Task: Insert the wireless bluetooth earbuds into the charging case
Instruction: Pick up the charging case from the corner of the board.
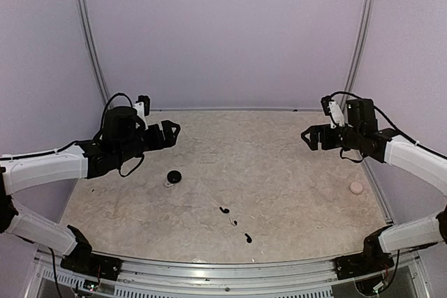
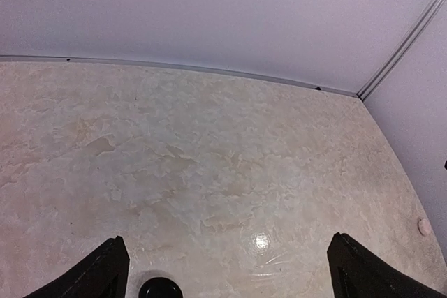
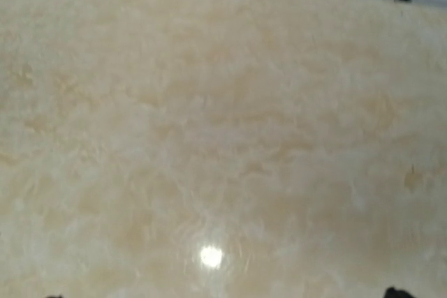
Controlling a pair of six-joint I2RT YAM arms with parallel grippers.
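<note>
One marbled beige counter is seen spread between pale walls. Two white-and-black arms are held above it, the left arm over its left side and the right arm over its right. The left pincer is shown with its fingers set wide apart and nothing between them. The right pincer is likewise spread apart and empty. The charging case is placed on the counter near the left pincer, and in the left wrist view it is cut by the bottom edge. A pale pink round object is set near the counter's right edge. The wireless bluetooth earbuds are laid on the bare counter outside the case, toward the near edge, with the second bud apart from the first.
</note>
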